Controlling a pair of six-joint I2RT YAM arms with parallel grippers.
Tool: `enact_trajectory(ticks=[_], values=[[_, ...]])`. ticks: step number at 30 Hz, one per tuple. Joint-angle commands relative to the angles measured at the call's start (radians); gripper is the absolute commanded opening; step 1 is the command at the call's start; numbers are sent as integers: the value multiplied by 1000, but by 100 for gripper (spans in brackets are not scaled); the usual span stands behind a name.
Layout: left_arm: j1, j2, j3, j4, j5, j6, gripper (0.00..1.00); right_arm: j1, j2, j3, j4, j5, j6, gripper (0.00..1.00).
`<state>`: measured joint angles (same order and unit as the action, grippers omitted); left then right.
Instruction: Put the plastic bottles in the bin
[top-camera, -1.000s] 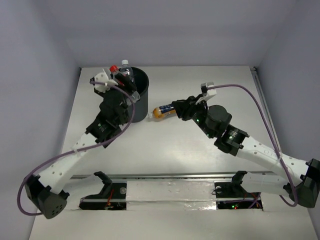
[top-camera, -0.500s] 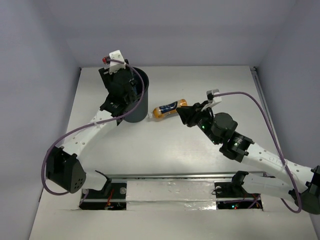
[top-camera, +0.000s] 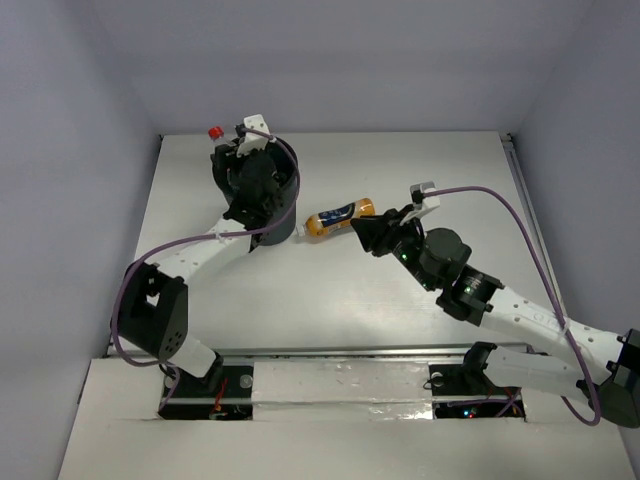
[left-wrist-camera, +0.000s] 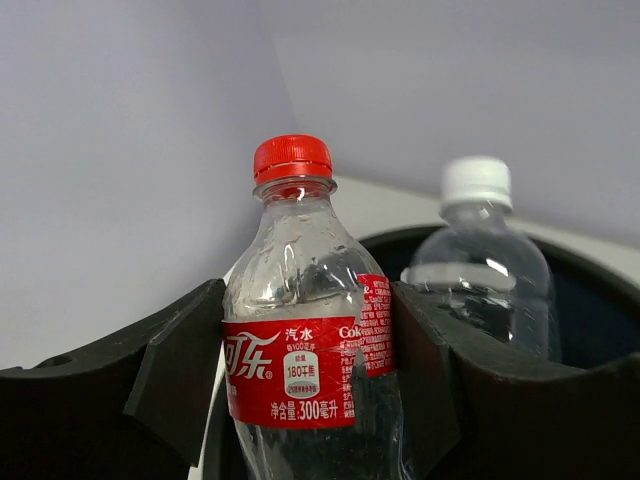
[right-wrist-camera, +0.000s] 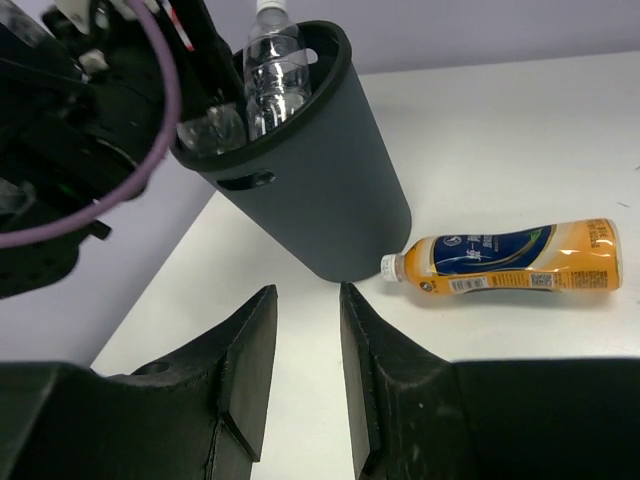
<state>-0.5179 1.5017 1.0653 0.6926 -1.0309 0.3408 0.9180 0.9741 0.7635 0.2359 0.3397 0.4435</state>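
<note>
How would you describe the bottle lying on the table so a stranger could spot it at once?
Find the black round bin near the back left of the table. Just right of its base an orange bottle lies on its side, white cap toward the bin. Only it has orange contents and a dark blue label; the red-capped bottle and white-capped bottle at the bin are clear.

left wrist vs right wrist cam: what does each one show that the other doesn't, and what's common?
Left wrist only: the red-capped bottle, upright and clamped in the left gripper, its label readable.
Right wrist only: the orange bottle lying on its side on the table, cap end beside the base of the bin; the right gripper, jaws slightly apart and empty.
Both: the black bin and the white-capped bottle standing inside it.
</note>
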Motion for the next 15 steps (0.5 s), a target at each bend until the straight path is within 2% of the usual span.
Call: enact_trajectory(ticks=[1,4,7,8,9,10,13,15], values=[[-19,6,-24,113,-35,41,38,5,0,0,62,9,6,37],[-30,40,-31,124,-46,53,45,5,17,2,69,5,11,37],[-51,75,-42,189,-92,122,60,5,25,3,71,4,11,37],[-51,77,-45,214,-103,141,67,5,26,3,71,5,11,37],[-51,77,-48,225,-107,148,77,5,28,2,71,8,9,38],[-51,66,-48,223,-109,148,81,5,28,2,71,12,9,38],[-60,23,-27,153,-98,107,91,5,35,5,72,7,9,38],[-60,5,4,29,-87,25,94,5,43,11,71,4,9,39]])
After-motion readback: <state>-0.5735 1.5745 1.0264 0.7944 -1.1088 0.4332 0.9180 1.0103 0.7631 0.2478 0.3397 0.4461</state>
